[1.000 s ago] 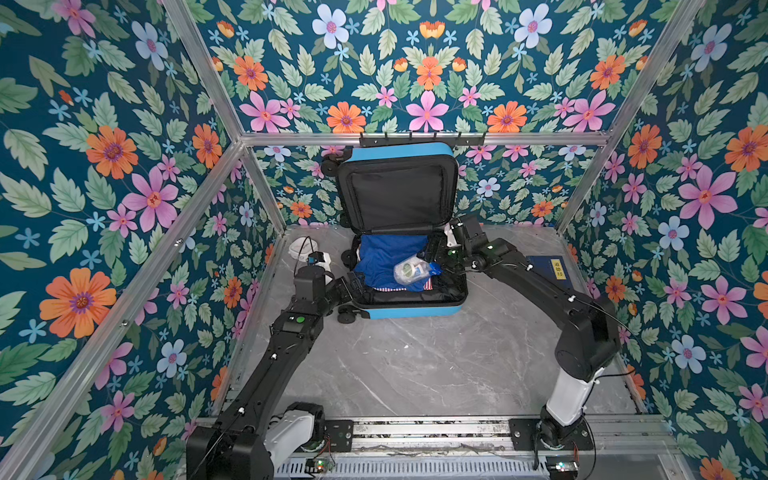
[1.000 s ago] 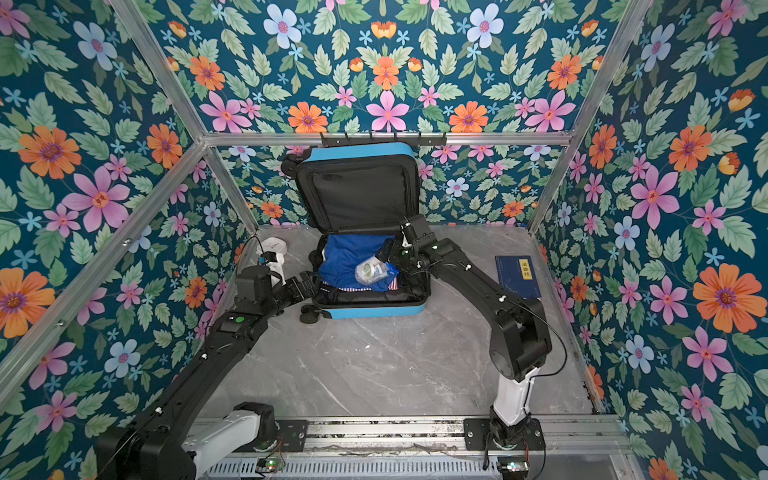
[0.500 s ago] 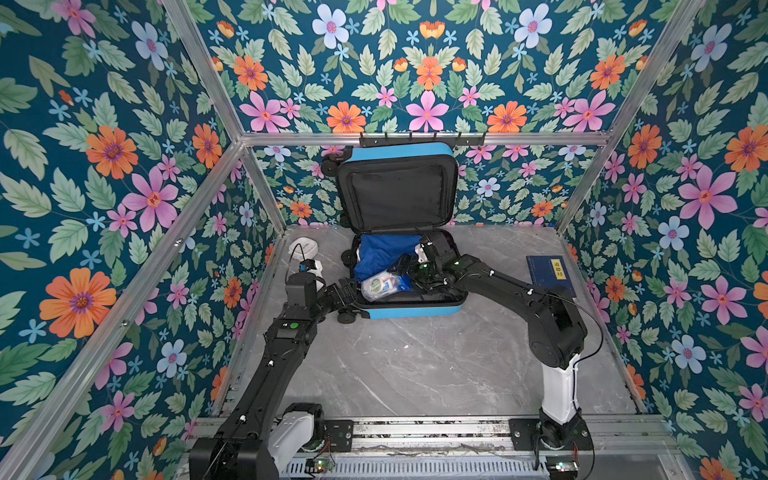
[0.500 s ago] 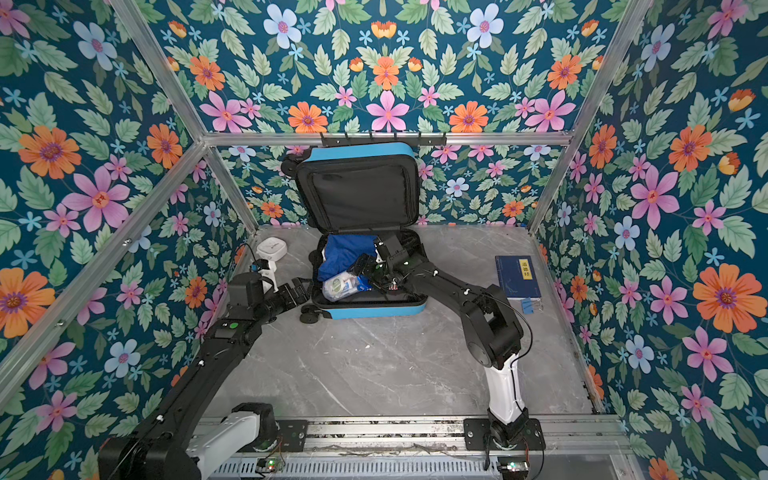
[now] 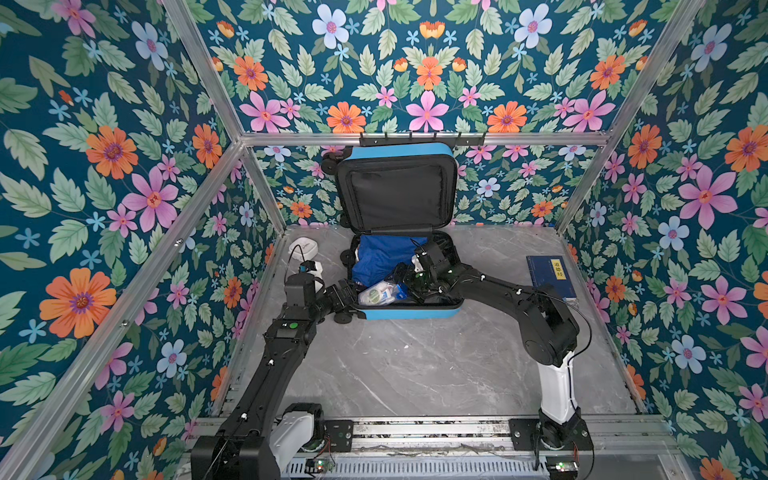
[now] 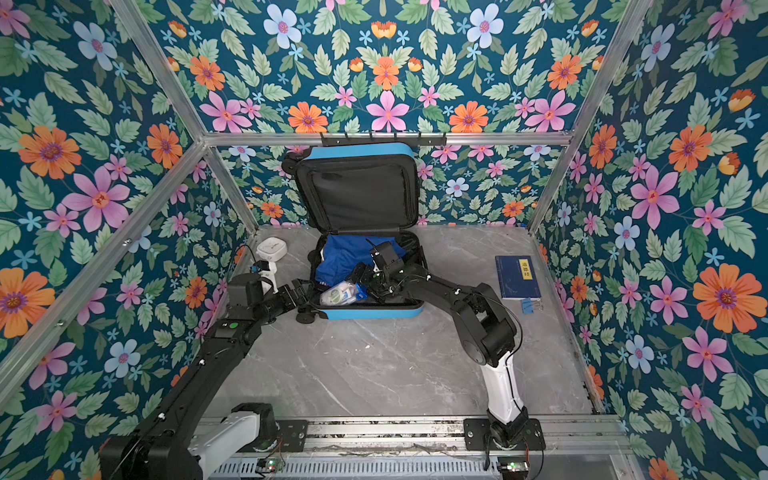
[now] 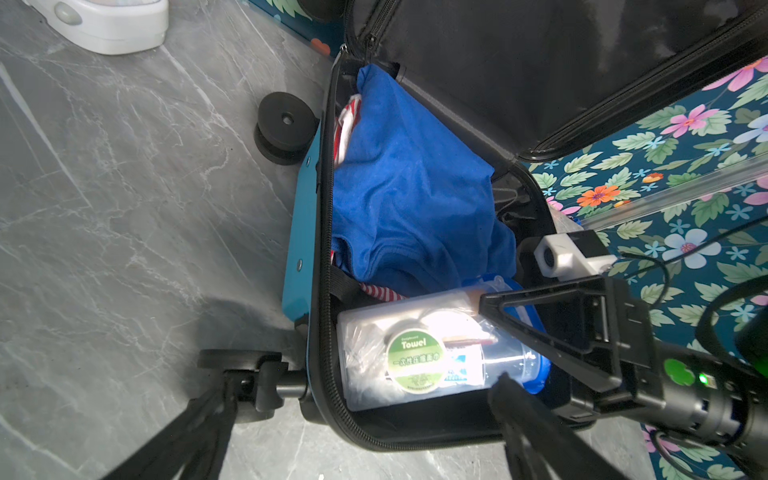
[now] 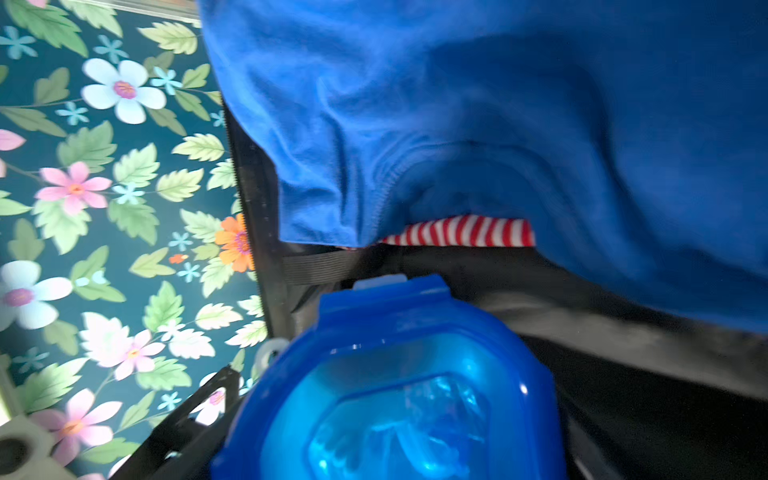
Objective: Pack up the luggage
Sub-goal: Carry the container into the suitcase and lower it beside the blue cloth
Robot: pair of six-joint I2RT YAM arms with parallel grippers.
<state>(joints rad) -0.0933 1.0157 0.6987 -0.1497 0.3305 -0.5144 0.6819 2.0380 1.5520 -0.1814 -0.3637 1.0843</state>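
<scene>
Showing "Towel": green label in luggage

Smooth plastic luggage shell, matt black fabric lining, soft blue cloth, marble-look tabletop

- Right wrist view: part of the frame is blurred; the blue lid of the clear container is cut off by the frame edge.
- Striped cloth: only a narrow strip shows beneath the blue cloth.
- Right gripper, centre of both top views: fingertips too small to resolve; contact with the clear container cannot be determined.
- White device: cut off by the left wrist frame edge.
- Book, right of a top view: label characters too small to read.
</scene>
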